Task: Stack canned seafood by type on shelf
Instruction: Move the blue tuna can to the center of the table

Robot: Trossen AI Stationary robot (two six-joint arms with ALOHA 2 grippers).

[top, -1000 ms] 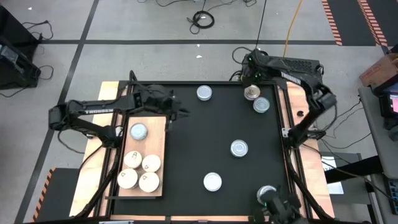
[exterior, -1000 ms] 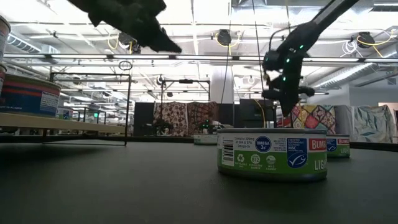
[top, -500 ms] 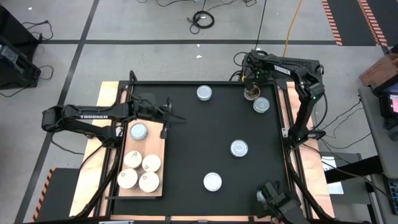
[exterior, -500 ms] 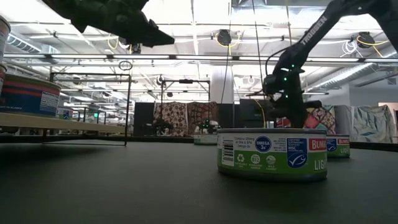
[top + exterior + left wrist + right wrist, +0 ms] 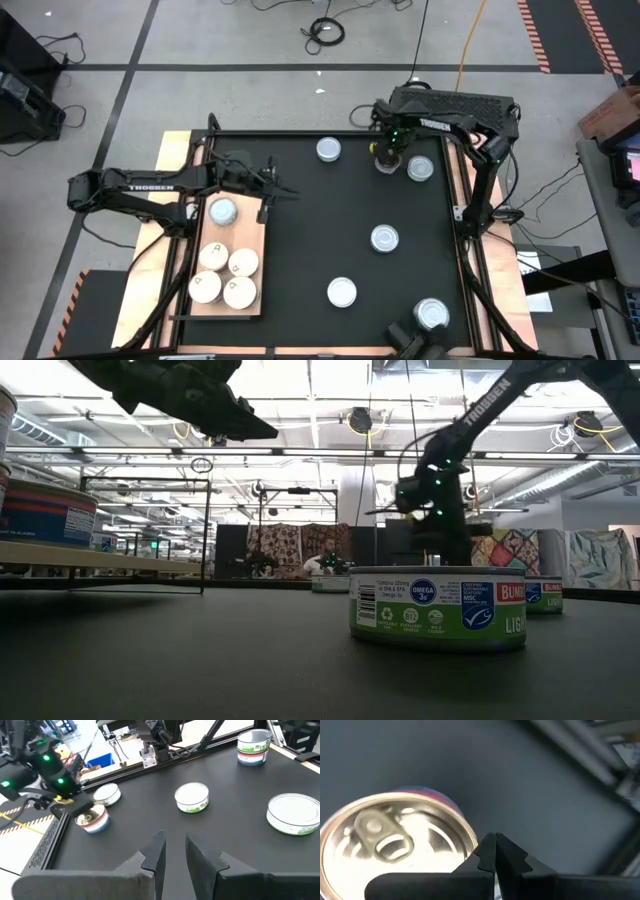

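Right gripper (image 5: 495, 851): fingers pressed together, gripping nothing, poised at the rim of a silver pull-tab tin (image 5: 395, 845) near the back of the black mat (image 5: 300, 250). Risk if lowered thus closed: tin shoved or tipped rather than seized. Left gripper (image 5: 172, 850): fingers slightly parted, empty, beside the shelf (image 5: 252, 200) bearing five tins (image 5: 222, 211). Closed fingertips and pull-tab legible only in right wrist view; full shelf stock only in high view.
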